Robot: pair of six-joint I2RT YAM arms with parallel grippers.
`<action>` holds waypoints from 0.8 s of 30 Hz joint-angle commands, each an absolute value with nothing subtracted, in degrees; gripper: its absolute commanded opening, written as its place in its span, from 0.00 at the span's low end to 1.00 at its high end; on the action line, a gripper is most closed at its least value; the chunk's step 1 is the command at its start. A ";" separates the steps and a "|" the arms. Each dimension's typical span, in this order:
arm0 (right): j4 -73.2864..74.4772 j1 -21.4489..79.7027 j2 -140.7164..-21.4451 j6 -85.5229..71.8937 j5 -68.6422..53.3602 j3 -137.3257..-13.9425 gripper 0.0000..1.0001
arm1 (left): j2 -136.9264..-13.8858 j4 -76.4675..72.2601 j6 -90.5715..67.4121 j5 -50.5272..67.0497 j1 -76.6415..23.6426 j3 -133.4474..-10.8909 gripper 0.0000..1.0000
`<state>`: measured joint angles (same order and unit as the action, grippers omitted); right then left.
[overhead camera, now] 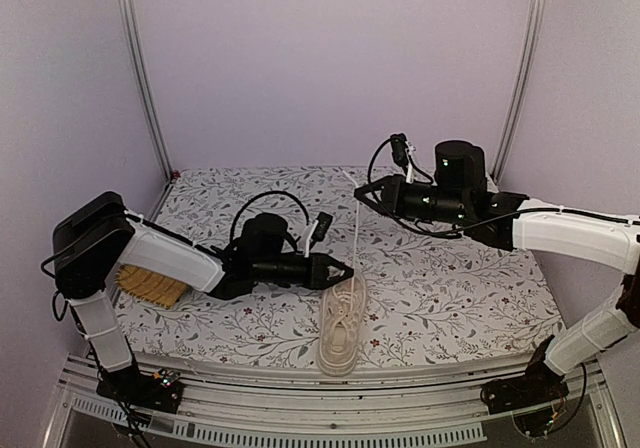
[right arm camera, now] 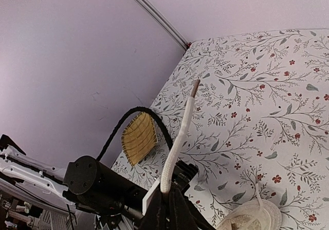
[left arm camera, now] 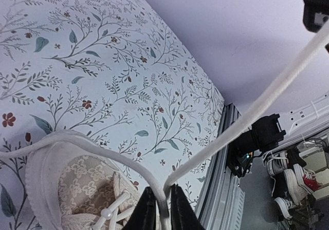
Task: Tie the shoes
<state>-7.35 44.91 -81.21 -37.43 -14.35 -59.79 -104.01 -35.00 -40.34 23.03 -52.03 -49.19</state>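
The shoe lies on the counter close to its near edge, between the two arms; its long axis runs from near to far, and which end is the toe I cannot tell surely. The left end effector is low and just beside the far end of the shoe; so the shoe lies directly on its near side, and this arm is clearly the nearer one. The right end effector is raised and further back, well apart from the shoe; it is closed tight on the lace near the free tip, and the lace runs straight and taut from it down toward the shoe. In the left wrist view this strand passes between the left fingers; they stand very narrow on both sides of it, but whether they press it or only guide it I cannot tell. I judge that the coming move turns on this taut line between the two end effectors, which runs along the axis of the shoe.
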 commanded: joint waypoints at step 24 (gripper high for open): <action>-9.14 45.71 -84.16 -36.47 -18.31 -63.94 0.02 | -105.99 -38.79 -38.69 29.66 -51.47 -51.34 0.13</action>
